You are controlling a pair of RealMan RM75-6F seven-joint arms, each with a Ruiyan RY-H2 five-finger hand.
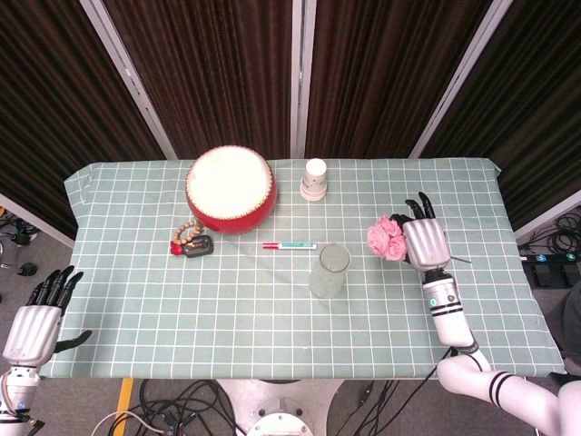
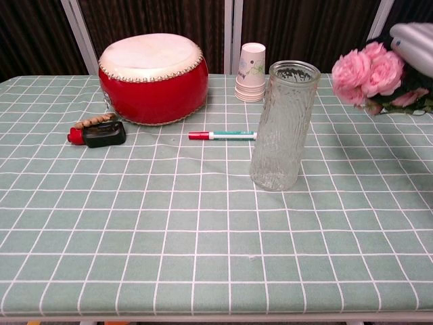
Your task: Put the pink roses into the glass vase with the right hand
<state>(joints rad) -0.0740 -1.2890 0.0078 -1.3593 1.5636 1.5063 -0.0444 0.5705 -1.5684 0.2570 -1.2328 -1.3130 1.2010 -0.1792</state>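
Observation:
My right hand [image 1: 425, 242] grips the pink roses [image 1: 387, 238] and holds them up off the table, right of the glass vase [image 1: 329, 270]. In the chest view the roses [image 2: 367, 72] hang at about the height of the vase's rim, with the hand [image 2: 413, 39] at the top right edge of the frame. The vase [image 2: 282, 126] stands upright and empty near the table's middle. My left hand [image 1: 38, 320] hangs off the table's left front corner, fingers apart and holding nothing.
A red drum [image 1: 230, 189] sits at the back left, with a stack of paper cups [image 1: 314, 179] to its right. A marker pen [image 1: 290, 245] lies behind and left of the vase. A black bottle with a red cap, with beads [image 1: 191, 241], lies in front of the drum.

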